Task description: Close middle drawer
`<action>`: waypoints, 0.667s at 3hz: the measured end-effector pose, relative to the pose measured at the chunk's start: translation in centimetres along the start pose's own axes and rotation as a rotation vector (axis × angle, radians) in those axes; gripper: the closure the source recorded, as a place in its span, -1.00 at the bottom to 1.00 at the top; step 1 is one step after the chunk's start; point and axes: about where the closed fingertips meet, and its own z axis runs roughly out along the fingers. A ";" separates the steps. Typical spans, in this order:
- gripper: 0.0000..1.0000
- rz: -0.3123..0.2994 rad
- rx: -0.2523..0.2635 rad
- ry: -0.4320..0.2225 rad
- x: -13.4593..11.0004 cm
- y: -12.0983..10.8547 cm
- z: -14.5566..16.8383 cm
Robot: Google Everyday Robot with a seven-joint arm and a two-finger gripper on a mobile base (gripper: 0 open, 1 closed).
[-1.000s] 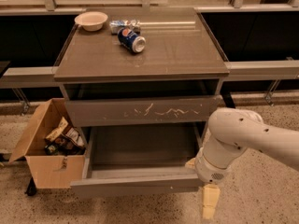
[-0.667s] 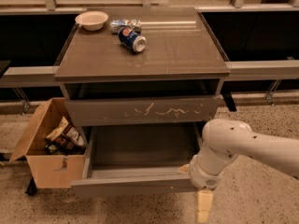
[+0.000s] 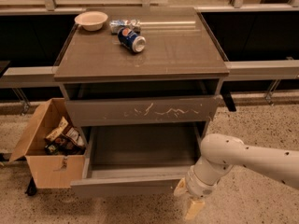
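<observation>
The middle drawer stands pulled far out of the grey-brown cabinet, with a bare grey inside. Its plain front panel is low in the camera view. Above it sits the other drawer front with long white scratch marks, slightly out. My gripper, at the end of the white arm, is low at the right end of the middle drawer's front panel, just in front of it. Whether it touches the panel does not show.
An open cardboard box with snack packets stands on the floor left of the drawer. On the cabinet top lie a white bowl, a blue can and a crumpled wrapper. Speckled floor lies in front.
My arm and gripper have moved left, closer to the right end of the drawer's front panel. The drawer stays pulled out about as before.
</observation>
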 end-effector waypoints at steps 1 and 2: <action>0.29 0.003 -0.021 -0.028 0.9 -1.2 3.0; 0.75 0.007 -0.034 -0.038 1.1 -1.2 3.9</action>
